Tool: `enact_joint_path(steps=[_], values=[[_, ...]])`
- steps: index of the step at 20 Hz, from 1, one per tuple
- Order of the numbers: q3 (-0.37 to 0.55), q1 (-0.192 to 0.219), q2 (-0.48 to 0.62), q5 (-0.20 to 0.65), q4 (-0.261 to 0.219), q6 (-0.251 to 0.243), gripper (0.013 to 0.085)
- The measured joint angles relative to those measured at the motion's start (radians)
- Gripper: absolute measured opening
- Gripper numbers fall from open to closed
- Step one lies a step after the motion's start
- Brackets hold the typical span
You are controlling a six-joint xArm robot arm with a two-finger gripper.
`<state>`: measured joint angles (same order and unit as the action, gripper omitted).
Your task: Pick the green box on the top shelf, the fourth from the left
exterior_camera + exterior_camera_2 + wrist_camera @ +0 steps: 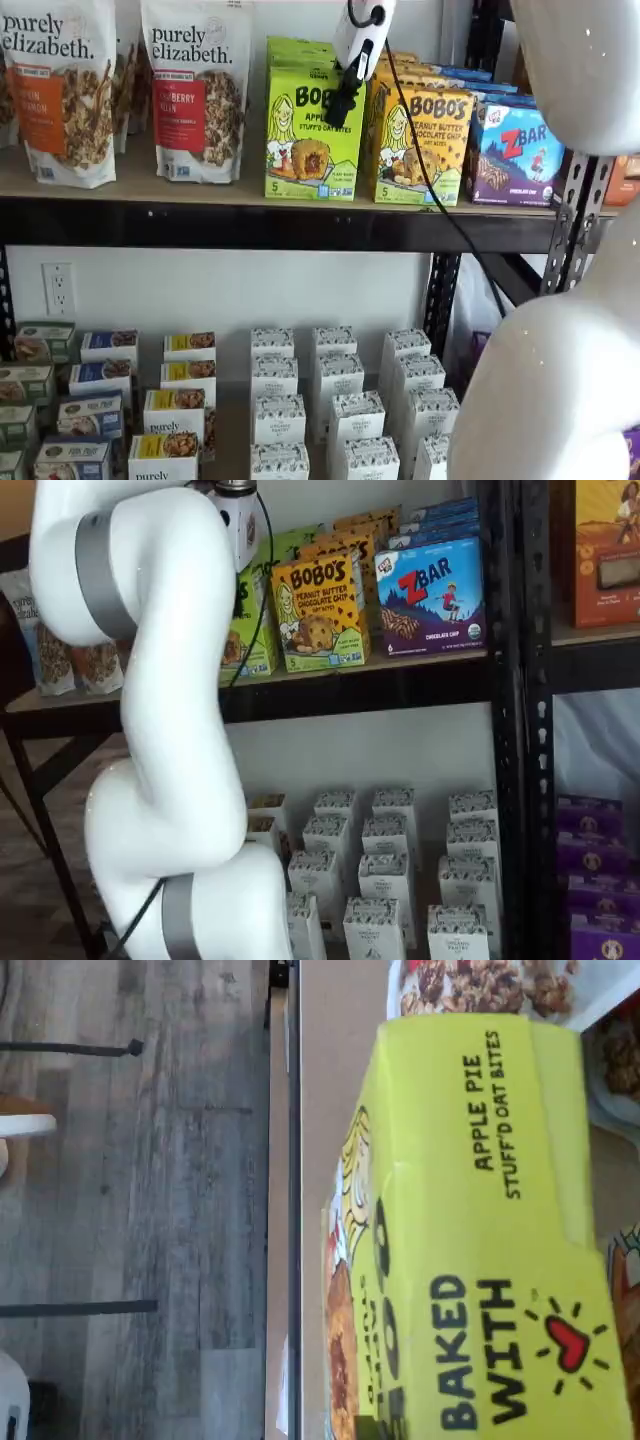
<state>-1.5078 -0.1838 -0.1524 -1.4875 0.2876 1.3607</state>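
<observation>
Standing on the top shelf (140, 185), the green box (312, 135) has the yellow-orange Bobo's peanut butter box (420, 145) just beside it. The gripper (345, 105) hangs in front of the green box's upper right corner; its black fingers show side-on, so I cannot tell their gap. The wrist view shows the box's top (480, 1240), printed "Apple Pie".

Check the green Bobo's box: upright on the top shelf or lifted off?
Upright, on the top shelf: the green box rests on the board, front facing out. The gripper hangs before it; grip cannot tell.
</observation>
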Motion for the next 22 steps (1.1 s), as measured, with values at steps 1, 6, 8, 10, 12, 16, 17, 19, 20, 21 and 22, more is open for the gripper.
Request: enact_joint_path(steps=[1,6,8,10,12,16,17,19,20,21,22], values=[[-0.001,0.001,0.0,-0.001,0.0,0.001,0.029],[-0.004,0.005,0.0,-0.004,0.005,0.003,0.029],[-0.007,0.006,0.0,-0.009,0.009,0.004,0.029],[-0.016,0.009,0.001,-0.022,0.015,0.004,0.029],[-0.023,0.011,0.0,-0.036,0.019,0.003,0.029],[-0.041,0.009,-0.001,-0.066,0.016,-0.003,0.029],[-0.049,0.008,0.001,-0.081,0.016,-0.006,0.029],[-0.066,0.007,0.003,-0.113,0.014,-0.012,0.029],[-0.073,0.005,0.002,-0.13,0.012,-0.015,0.029],[-0.08,0.004,-0.001,-0.148,0.009,-0.019,0.029],[-0.083,0.003,-0.007,-0.161,0.008,-0.022,0.029]])
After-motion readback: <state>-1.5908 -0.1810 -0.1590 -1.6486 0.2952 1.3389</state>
